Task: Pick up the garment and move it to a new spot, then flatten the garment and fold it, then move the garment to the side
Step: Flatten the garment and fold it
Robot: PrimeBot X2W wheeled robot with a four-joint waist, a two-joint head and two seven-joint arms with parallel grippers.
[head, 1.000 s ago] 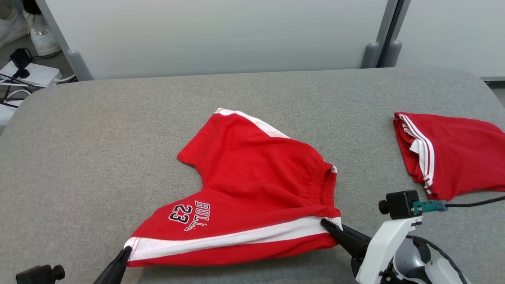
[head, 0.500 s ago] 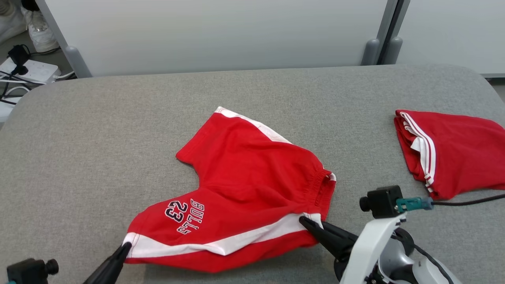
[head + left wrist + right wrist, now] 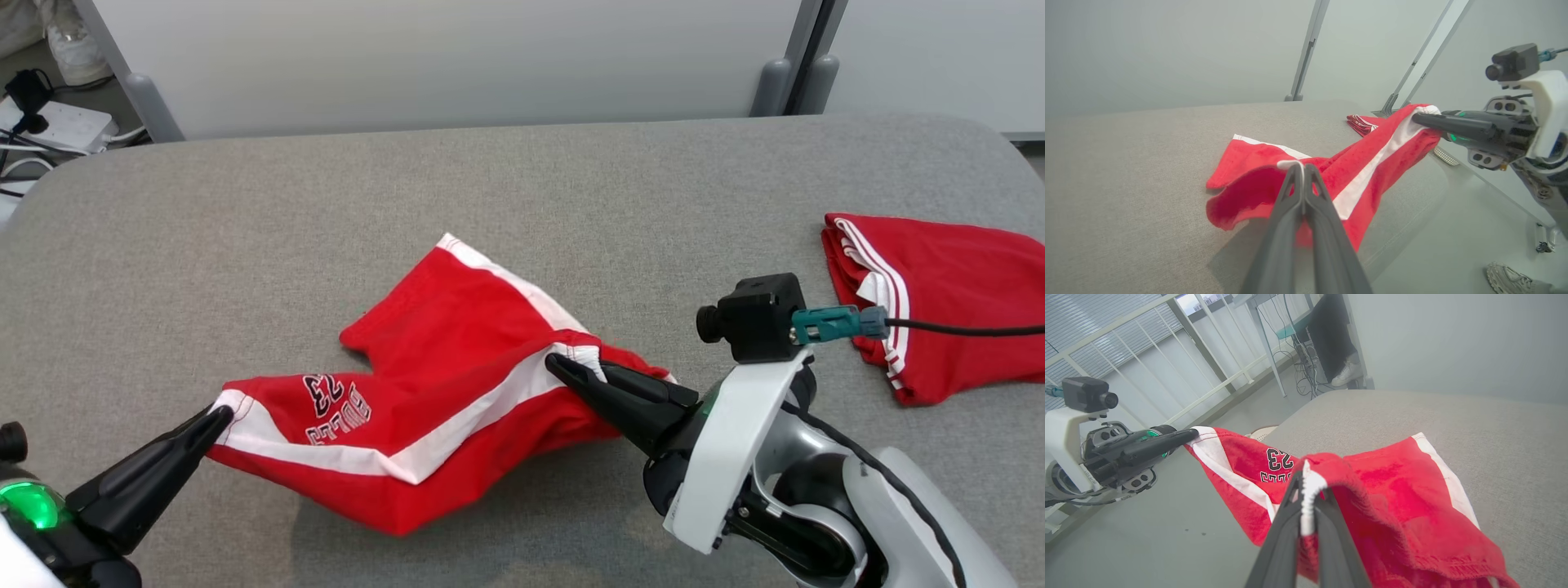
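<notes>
light: bright, soft, even in all views, palest at the windows (image 3: 1098,330) | shadow: dim soft patch on the counter (image 3: 245,245) under the raised shorts (image 3: 424,384) | focus: head view crisp; fingers (image 3: 1286,228) close to the wrist lens slightly soft | edges: wide-angle wrist views tilt the post (image 3: 1310,41) and bend the counter's rim
</notes>
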